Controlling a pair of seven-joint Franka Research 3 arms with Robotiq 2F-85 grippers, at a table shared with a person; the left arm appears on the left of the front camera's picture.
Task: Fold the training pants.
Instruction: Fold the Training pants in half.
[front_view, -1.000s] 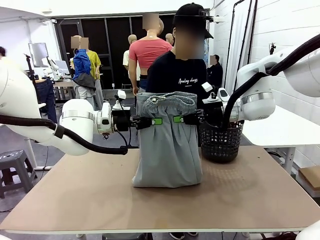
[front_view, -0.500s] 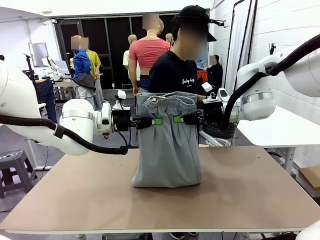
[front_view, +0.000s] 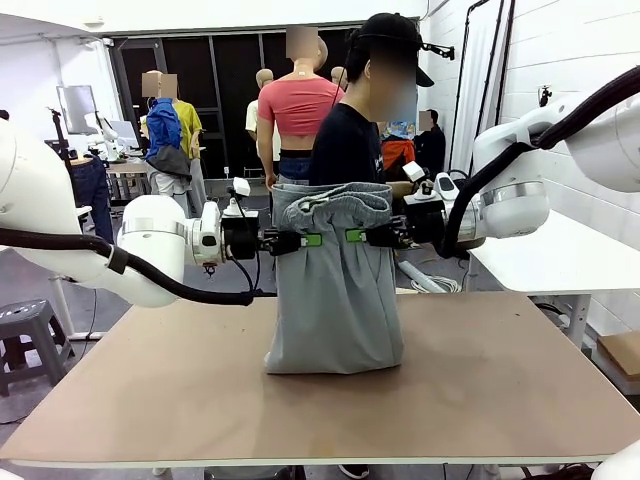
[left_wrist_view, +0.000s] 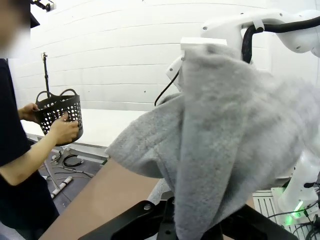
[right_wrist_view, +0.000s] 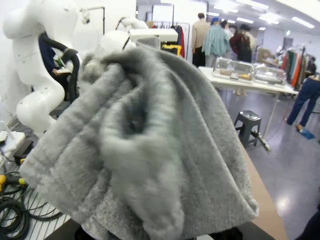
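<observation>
The light grey training pants (front_view: 335, 290) hang between my two grippers above the brown table (front_view: 470, 390), their lower end resting bunched on it. My left gripper (front_view: 312, 240) is shut on the pants' left side just below the gathered waistband. From the other side, my right gripper (front_view: 357, 237) is shut on the same band of fabric, a short gap away. In the left wrist view the grey cloth (left_wrist_view: 235, 135) drapes over my fingers; the right wrist view has the pants (right_wrist_view: 145, 150) heaped close in front of the lens.
A person in a black shirt (front_view: 348, 145) stands behind the pants at the far side. In the left wrist view both of their hands hold a black mesh basket (left_wrist_view: 60, 114) off the table. A white table (front_view: 560, 250) stands at right.
The person has lifted the black basket off the table's far right and carried it away, turning aside. Both arms and the pants have stayed still.
</observation>
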